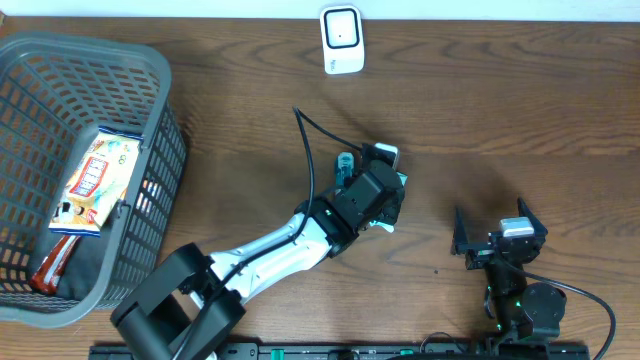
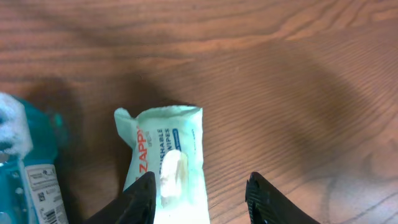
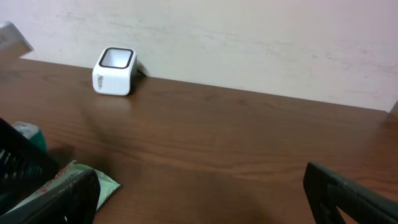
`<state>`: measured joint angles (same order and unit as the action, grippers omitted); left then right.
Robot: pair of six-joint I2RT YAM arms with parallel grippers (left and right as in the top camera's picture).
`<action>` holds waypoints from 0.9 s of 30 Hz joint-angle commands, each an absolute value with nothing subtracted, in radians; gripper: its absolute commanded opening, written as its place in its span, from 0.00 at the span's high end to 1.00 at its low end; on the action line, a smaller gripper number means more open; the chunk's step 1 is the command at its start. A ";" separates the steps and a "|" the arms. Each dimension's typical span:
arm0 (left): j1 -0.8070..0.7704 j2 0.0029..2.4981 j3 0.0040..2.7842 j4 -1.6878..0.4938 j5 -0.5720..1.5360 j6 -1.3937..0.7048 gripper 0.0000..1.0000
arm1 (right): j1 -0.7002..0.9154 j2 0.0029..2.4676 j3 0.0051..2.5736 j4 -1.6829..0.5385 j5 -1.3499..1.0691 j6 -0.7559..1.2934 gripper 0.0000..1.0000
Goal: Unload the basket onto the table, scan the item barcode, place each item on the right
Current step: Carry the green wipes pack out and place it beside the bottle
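The left gripper [image 2: 200,180] hangs low over the table [image 2: 298,74]. Its fingers are partway spread above the wipes pack [image 2: 166,146], which lies flat and unpinched on the table. At the far left, a gray basket [image 1: 165,150] holds a snack bag [image 1: 95,178]. The right gripper [image 3: 200,177] gapes wide, empty. A teal bottle [image 2: 34,180] lies beside the pack, and the white scanner [image 1: 341,38] sits at the far edge.

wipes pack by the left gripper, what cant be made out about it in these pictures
- Left wrist: the wipes pack shows no barcode; its lower end is cut by the bottom edge, one finger overlapping it.
- Overhead: the left gripper covers almost all of it.
- Right wrist: only a corner shows; the right gripper hides the rest.
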<state>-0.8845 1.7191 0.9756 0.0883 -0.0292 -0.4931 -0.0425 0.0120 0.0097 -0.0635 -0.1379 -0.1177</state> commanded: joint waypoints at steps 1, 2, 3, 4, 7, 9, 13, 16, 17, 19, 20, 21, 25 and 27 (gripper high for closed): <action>-0.880 1.639 1.006 0.088 -0.046 -0.408 0.48 | -0.036 0.007 0.007 -0.065 -0.137 -0.129 0.01; -0.879 1.615 1.014 0.075 -0.046 -0.380 0.44 | -0.036 0.007 0.007 -0.065 -0.137 -0.129 0.01; -0.876 1.591 1.023 0.054 -0.046 -0.360 0.40 | -0.036 0.007 0.007 -0.065 -0.137 -0.129 0.01; -0.868 1.559 1.039 0.019 -0.046 -0.344 0.37 | -0.036 0.007 0.007 -0.065 -0.137 -0.129 0.01; -0.826 1.479 1.103 -0.101 -0.046 -0.321 0.31 | -0.036 0.007 0.007 -0.065 -0.137 -0.129 0.01; -0.773 1.419 1.169 -0.207 -0.047 -0.296 0.28 | -0.036 0.007 0.007 -0.065 -0.137 -0.129 0.01; -0.617 1.303 1.347 -0.437 -0.122 -0.258 0.24 | -0.036 0.007 0.007 -0.065 -0.137 -0.129 0.01; -0.510 1.250 1.456 -0.546 -0.224 -0.259 0.16 | -0.036 0.007 0.007 -0.065 -0.137 -0.129 0.01; -0.474 1.235 1.482 -0.570 -0.252 -0.260 0.09 | -0.036 0.007 0.007 -0.065 -0.137 -0.129 0.01; -0.393 1.206 1.518 -0.609 -0.309 -0.285 0.02 | -0.036 0.007 0.007 -0.065 -0.137 -0.129 0.01; -0.352 1.193 1.527 -0.626 -0.332 -0.314 0.02 | -0.036 0.007 0.007 -0.065 -0.137 -0.129 0.01; -0.305 1.179 1.529 -0.646 -0.354 -0.353 0.01 | -0.036 0.007 0.007 -0.065 -0.137 -0.129 0.01; -0.084 1.147 1.529 -0.782 -0.364 -0.570 0.01 | -0.036 0.007 0.007 -0.065 -0.137 -0.129 0.01; 0.038 1.150 1.528 -0.861 -0.364 -0.715 0.01 | -0.036 0.007 0.007 -0.065 -0.137 -0.129 0.01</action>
<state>-0.0952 1.1381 1.5269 -0.7975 -0.3222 -0.4725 -0.0425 0.0120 0.0097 -0.0635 -0.1379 -0.1181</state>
